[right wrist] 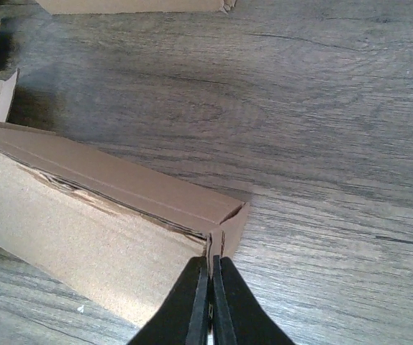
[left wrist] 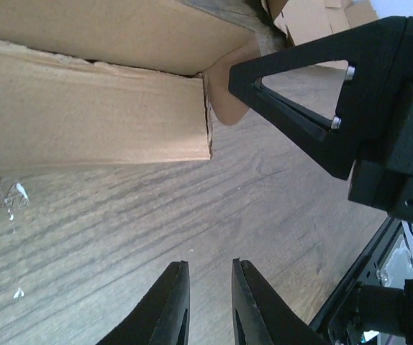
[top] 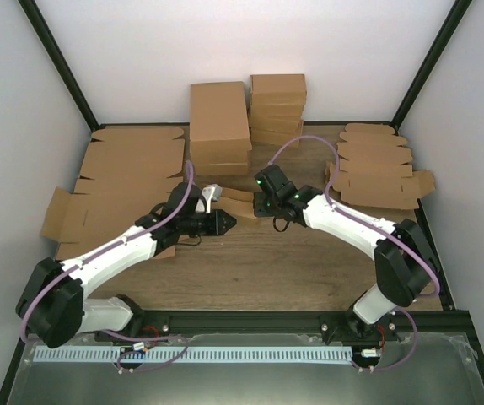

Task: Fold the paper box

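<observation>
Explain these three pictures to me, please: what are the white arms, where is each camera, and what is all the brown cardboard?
These are two robot arms bolted at the near edge of a wooden table. Each ends in a two-finger gripper. The wide picture is taken from above and behind them. The other two come from small cameras on the wrists, so each shows its own black fingers at the bottom.

Between the arms lies the paper box, partly folded. The right gripper is shut on a thin flap at the box's corner. The left gripper holds nothing; its fingers stand slightly apart over bare wood beside the box.

At the back stand stacks of folded boxes. Flat unfolded cardboard blanks lie on both sides.
</observation>
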`<control>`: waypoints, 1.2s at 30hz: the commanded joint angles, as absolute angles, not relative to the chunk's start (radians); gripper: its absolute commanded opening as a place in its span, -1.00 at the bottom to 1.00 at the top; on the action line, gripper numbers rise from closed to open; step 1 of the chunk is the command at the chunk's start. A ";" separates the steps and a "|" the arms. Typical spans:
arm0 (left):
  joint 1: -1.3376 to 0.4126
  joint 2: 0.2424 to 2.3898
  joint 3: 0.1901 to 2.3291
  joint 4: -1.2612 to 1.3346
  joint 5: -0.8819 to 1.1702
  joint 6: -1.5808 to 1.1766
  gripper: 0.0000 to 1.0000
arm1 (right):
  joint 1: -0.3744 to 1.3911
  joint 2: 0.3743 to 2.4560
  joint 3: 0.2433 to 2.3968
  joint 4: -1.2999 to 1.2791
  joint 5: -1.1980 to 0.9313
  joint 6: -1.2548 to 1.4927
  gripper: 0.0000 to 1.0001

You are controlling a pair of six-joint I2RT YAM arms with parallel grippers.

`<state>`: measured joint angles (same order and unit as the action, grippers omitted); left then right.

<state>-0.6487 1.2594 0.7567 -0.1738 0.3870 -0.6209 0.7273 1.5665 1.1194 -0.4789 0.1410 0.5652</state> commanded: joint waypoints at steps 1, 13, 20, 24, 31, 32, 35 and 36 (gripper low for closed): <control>-0.652 1.295 0.764 -0.066 0.394 -0.582 -0.62 | 0.725 1.619 1.128 -0.572 0.096 0.539 -0.91; -0.649 1.211 0.824 -0.288 0.188 -0.532 -0.63 | 0.722 1.560 1.089 -0.553 0.093 0.464 -0.38; -0.648 1.137 0.840 -0.392 0.147 -0.522 -0.60 | 0.719 1.520 1.087 -0.567 0.095 0.437 -0.24; -0.646 1.098 0.861 -0.443 0.115 -0.516 -0.57 | 0.719 1.492 1.089 -0.572 0.091 0.427 -0.16; -0.575 1.142 0.993 -0.689 -0.145 -0.465 -0.09 | 0.719 1.435 1.086 -0.577 0.082 0.405 0.16; -0.567 1.149 0.999 -0.699 -0.170 -0.459 0.07 | 0.719 1.426 1.087 -0.576 0.080 0.401 0.17; -0.559 1.176 1.002 -0.686 -0.162 -0.433 0.33 | 0.720 1.413 1.094 -0.567 0.049 0.385 0.26; -0.560 1.188 1.001 -0.678 -0.160 -0.425 0.35 | 0.719 1.413 1.098 -0.562 0.037 0.373 0.32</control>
